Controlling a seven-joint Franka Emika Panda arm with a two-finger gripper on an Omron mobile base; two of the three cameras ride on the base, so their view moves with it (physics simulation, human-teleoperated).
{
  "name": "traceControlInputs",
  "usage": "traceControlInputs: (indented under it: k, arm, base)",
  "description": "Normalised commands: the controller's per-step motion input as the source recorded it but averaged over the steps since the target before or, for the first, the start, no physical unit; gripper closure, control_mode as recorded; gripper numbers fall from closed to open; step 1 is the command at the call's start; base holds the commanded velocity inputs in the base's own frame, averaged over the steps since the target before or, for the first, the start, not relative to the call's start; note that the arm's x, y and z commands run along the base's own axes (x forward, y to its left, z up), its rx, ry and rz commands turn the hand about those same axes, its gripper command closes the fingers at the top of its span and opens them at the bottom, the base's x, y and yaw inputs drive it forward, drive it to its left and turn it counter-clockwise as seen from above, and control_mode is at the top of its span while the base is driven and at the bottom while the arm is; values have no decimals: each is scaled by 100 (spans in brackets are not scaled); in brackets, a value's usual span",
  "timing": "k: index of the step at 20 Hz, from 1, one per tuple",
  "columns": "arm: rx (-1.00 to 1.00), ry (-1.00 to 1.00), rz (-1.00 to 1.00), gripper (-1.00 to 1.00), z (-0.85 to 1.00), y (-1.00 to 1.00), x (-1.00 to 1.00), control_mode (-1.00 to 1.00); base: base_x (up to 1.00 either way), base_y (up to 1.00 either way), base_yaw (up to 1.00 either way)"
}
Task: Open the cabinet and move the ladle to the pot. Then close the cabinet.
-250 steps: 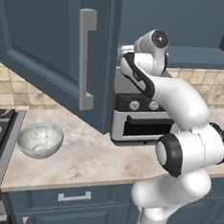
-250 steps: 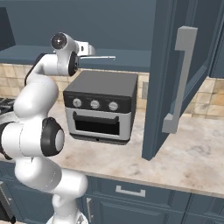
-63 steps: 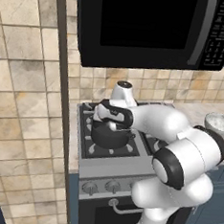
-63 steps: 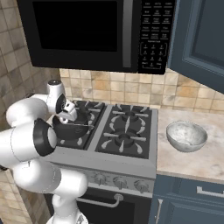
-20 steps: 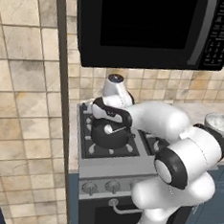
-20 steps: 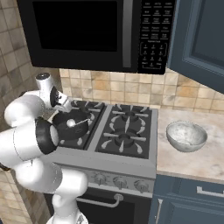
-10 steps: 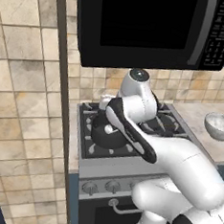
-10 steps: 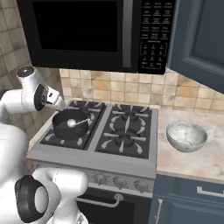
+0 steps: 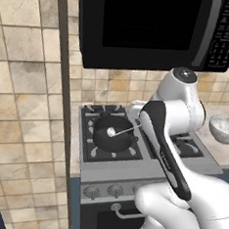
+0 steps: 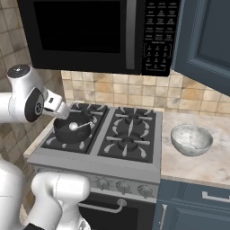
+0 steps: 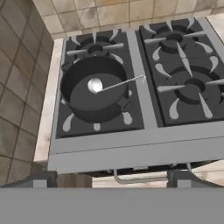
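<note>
The ladle (image 11: 95,85) lies in the black pot (image 11: 93,105) on the front left burner, its silver bowl on the pot's bottom and its thin handle resting over the right rim. My gripper (image 11: 111,179) hovers above the stove's front edge, open and holding nothing, well clear of the pot. The same pot (image 9: 113,137) with the ladle (image 9: 112,132) shows beside my forearm in the left base view, and the pot (image 10: 72,129) sits just below my hand in the right base view. The cabinet (image 10: 204,40) hangs at the upper right, its door swung out.
A black microwave (image 10: 90,31) hangs over the gas stove (image 10: 130,134). A mottled grey bowl (image 10: 191,139) stands on the counter to the right of the stove. A tiled wall (image 9: 19,103) closes the left side. Blue drawer fronts (image 10: 197,206) sit below the counter.
My arm has swung up and back from the pot, and the hand now looks down from higher. The ladle stays in the pot; the jaws remain wide.
</note>
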Motion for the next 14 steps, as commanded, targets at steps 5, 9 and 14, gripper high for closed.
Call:
traceControlInputs:
  k: [5,9,14]
  arm:
    - [-8,14,4,-100,0,-11,-37,-100]
    - [-3,10,5,-100,0,-12,0,-100]
    - [-1,0,1,-100,0,-17,-9,-100]
  base:
    - [0,0,0]
    - [0,0,0]
    - [0,0,0]
